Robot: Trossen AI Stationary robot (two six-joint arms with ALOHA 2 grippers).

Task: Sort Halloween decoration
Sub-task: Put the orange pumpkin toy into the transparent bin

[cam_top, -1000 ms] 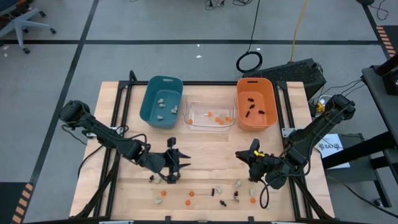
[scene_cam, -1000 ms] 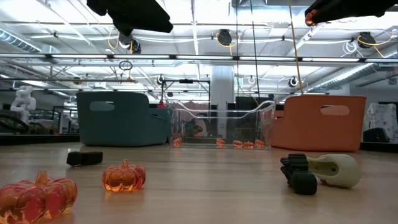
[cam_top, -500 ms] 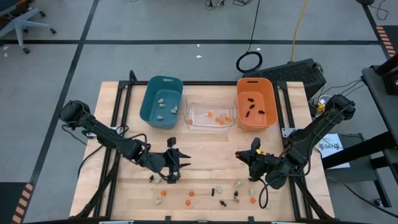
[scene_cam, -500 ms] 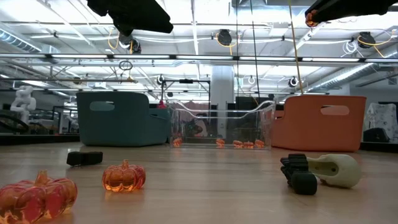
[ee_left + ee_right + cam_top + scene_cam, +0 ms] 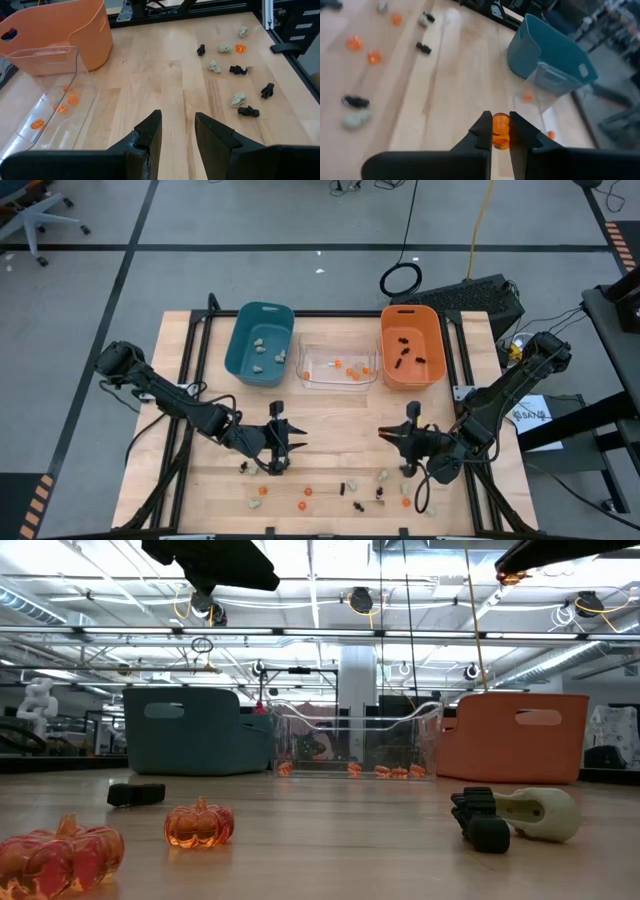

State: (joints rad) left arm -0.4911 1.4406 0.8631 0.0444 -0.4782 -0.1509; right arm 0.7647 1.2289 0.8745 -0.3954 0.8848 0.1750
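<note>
Small Halloween trinkets lie scattered on the wooden table near its front edge: orange pumpkins (image 5: 307, 491), black spidery pieces (image 5: 343, 488) and pale lumps (image 5: 383, 475). Some lie in the teal bin (image 5: 260, 343), the clear bin (image 5: 338, 365) and the orange bin (image 5: 411, 346) at the far side. My right gripper (image 5: 501, 131) hovers over the table's right half, shut on one orange pumpkin (image 5: 501, 127). My left gripper (image 5: 177, 132) hovers over the left half, open with nothing between its fingers. My right gripper pinches the small orange pumpkin by two opposite sides (image 5: 501, 125) between its two fingers, at their free ends. The fingers slant down from the table's right side toward the left. The pumpkin is lifted clear of the table.
The three bins stand side by side at the far edge, teal at left, clear in the middle, orange at right. Bare wood lies between the bins and the row of trinkets. In the low view, two pumpkins (image 5: 199, 824) and a black piece beside a pale lump (image 5: 515, 815) lie close by.
My right gripper has rolled about its own pointing line while staying in place, still shut on the orange pumpkin.
</note>
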